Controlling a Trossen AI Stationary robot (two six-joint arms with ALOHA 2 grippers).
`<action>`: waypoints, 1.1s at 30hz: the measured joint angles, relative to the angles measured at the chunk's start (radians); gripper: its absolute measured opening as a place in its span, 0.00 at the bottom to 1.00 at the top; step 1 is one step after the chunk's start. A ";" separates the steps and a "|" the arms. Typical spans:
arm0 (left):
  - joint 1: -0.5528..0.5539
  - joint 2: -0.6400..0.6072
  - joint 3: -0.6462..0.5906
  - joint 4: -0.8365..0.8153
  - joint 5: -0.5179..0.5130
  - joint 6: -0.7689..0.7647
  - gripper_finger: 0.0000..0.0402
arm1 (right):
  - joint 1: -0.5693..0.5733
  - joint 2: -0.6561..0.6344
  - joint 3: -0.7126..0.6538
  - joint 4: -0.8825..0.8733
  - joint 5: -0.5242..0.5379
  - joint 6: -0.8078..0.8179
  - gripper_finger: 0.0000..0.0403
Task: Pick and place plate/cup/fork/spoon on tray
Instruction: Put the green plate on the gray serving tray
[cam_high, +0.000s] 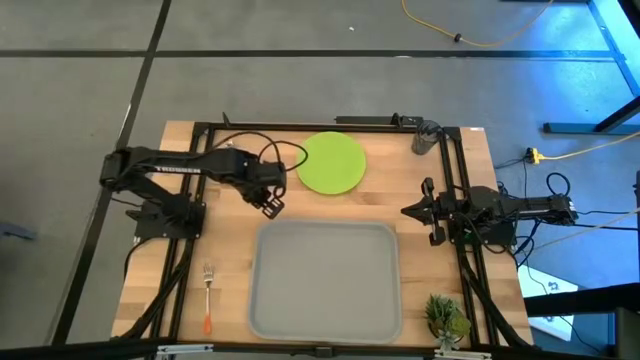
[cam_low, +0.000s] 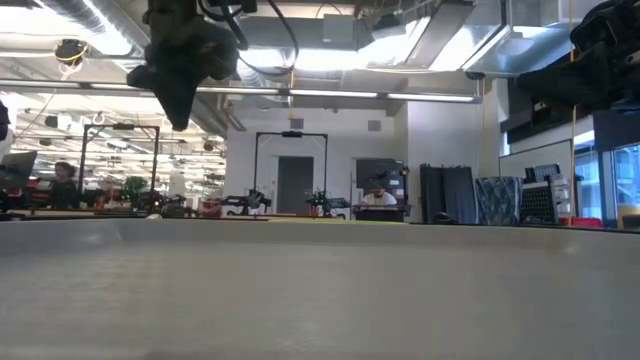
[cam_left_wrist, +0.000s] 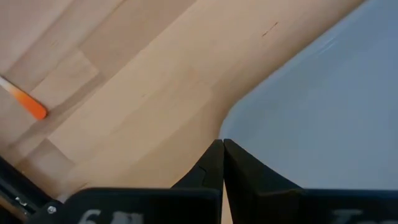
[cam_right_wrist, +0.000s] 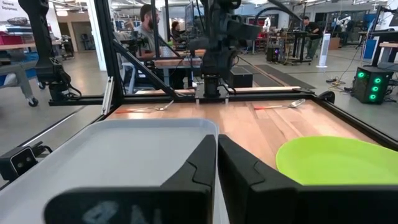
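Two dark fingers (cam_left_wrist: 212, 163) of the left gripper (cam_high: 270, 204) press together tip to tip with nothing between them, as the left wrist view shows. That gripper hangs above the bare wood between the plate (cam_high: 331, 162) and the tray's (cam_high: 325, 280) far left corner, with the tray's rounded corner just past the fingertips. The left arm (cam_high: 175, 168) reaches in from the table's left edge, bent at the elbow, its wrist angled toward the tray. In the low view the same gripper hangs high over the table.

The right gripper (cam_high: 408, 211) is likewise closed on nothing, its fingers (cam_right_wrist: 200, 163) meeting in the right wrist view. It sits at the table's right side, pointing inward across the table, near the tray's far right corner, with the right arm (cam_high: 510, 208) stretched level behind it.

The lime-green plate lies flat on the wood just beyond the tray's far edge, apart from both grippers. The cup (cam_high: 427, 136) stands upright near the far right corner of the table. The fork (cam_high: 208, 296) lies left of the tray, tines pointing away from the near edge. The spoon (cam_right_wrist: 281, 105) lies on the wood near the table's left side, seen from the right wrist. A small potted plant (cam_high: 445, 317) stands at the near right corner.
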 joint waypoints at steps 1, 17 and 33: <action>0.003 0.003 0.000 0.000 -0.001 0.000 0.00 | 0.000 0.000 0.000 0.000 0.000 0.000 0.05; 0.107 0.003 0.000 -0.017 0.161 -0.050 0.00 | 0.000 0.001 0.000 0.000 0.000 0.000 0.05; 0.121 0.003 0.000 0.139 0.157 0.113 0.01 | 0.000 0.001 0.000 -0.001 0.000 0.000 0.05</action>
